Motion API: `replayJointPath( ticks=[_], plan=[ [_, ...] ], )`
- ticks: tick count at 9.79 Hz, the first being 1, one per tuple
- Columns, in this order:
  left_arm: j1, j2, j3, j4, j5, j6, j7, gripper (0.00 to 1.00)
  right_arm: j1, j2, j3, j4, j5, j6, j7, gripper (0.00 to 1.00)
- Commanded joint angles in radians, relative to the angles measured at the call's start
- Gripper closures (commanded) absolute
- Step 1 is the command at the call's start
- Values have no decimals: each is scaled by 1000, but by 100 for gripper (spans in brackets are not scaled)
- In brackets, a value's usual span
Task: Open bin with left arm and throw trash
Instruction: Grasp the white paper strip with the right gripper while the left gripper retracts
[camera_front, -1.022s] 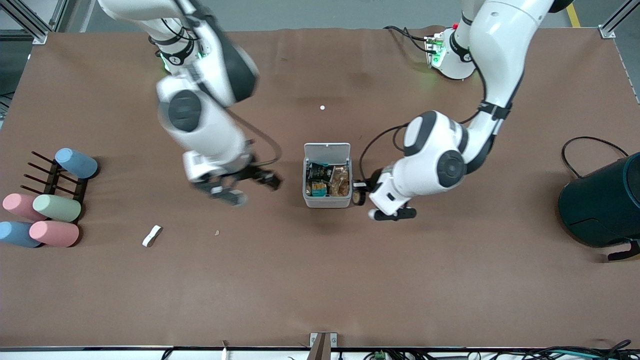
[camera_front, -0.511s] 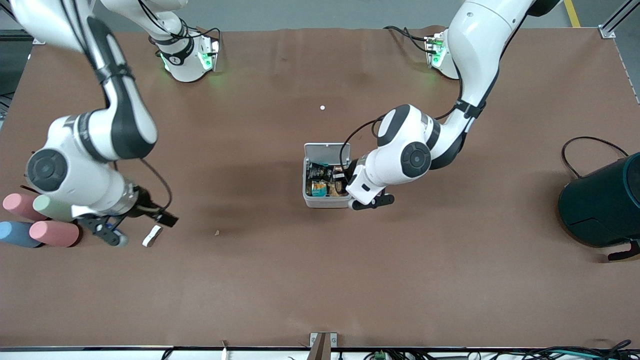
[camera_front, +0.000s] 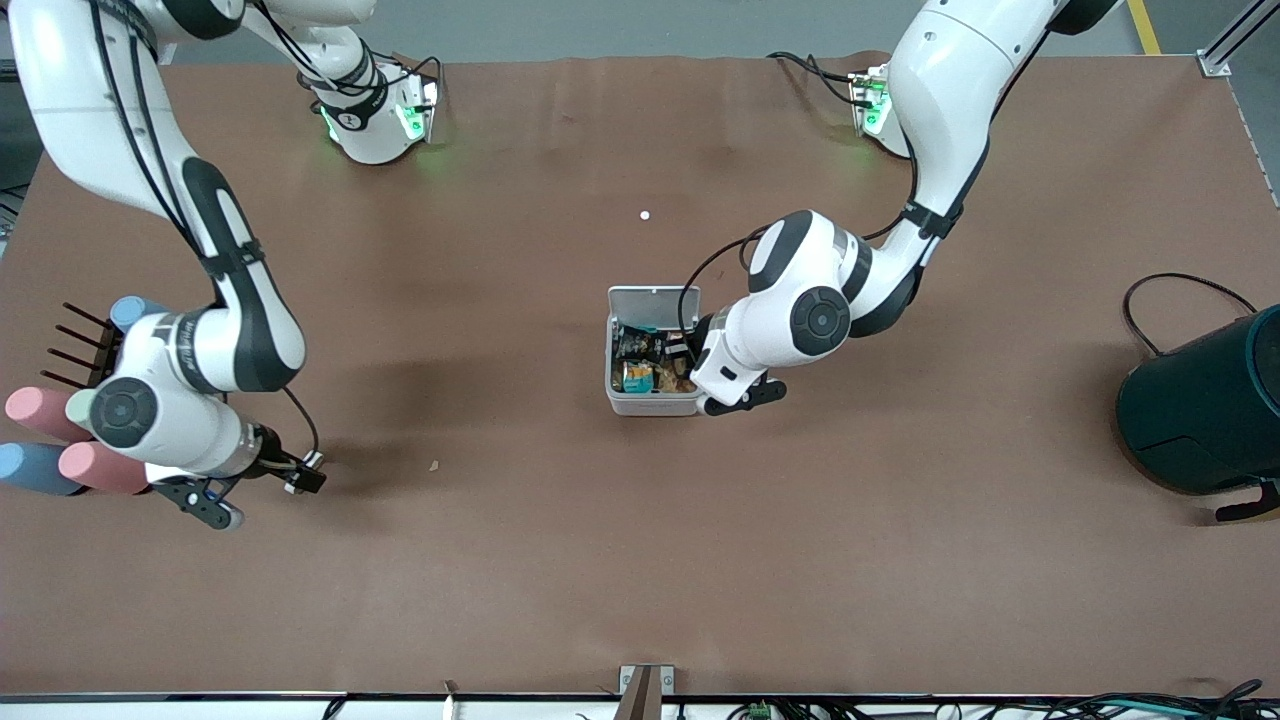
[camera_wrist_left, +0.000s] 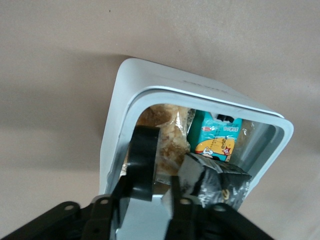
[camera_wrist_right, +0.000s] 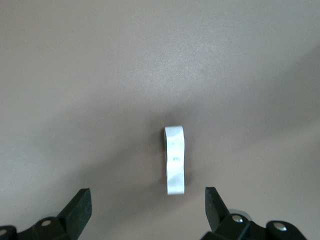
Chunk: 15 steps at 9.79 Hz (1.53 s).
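My left claw (camera_wrist_left: 150, 192) hangs over the open bin (camera_front: 652, 403), its fingers parted with the black tape roll (camera_wrist_left: 143, 162) resting against one finger above the wrappers packed inside. My right claw (camera_wrist_right: 148, 206) hovers wide open and empty over the white oblong scrap (camera_wrist_right: 175, 160), which lies flat on the counter (camera_front: 640, 560) toward the right arm's end, beside the rack of pastel cups (camera_front: 108, 465).

A matt brown counter (camera_front: 640, 560), smooth like paper or cloth sheeting, carries a bin (camera_wrist_left: 122, 105) of smooth, pale grey plastic with a soft sheen. Glossy crinkled wrappers (camera_wrist_left: 217, 137) fill it, beside a roll of shiny black tape (camera_wrist_left: 142, 162). The white oblong piece (camera_wrist_right: 175, 160) looks smooth and shiny. The arms' white shells (camera_front: 770, 330) shine.
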Motion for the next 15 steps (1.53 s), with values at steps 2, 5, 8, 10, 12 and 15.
replayJointPath(
  ticks=[2,5,8,10,12,15],
  plan=[
    [18,-81,18,-10,16,-57,-18,0,-59,20,22,-96,-77,134,-1,0],
    [128,-133,15,115,165,-230,-5,0,-60,22,22,-124,-78,175,-2,59],
    [237,-179,12,235,303,-404,96,0,-60,22,24,-97,-71,175,1,100],
    [311,-274,18,232,314,-502,267,0,-57,24,27,-71,-66,176,2,100],
    [377,-432,27,193,343,-645,473,0,-47,13,76,-28,-33,106,10,100],
    [340,-613,154,56,418,-653,576,0,47,-25,229,183,52,-200,311,100]
  ],
)
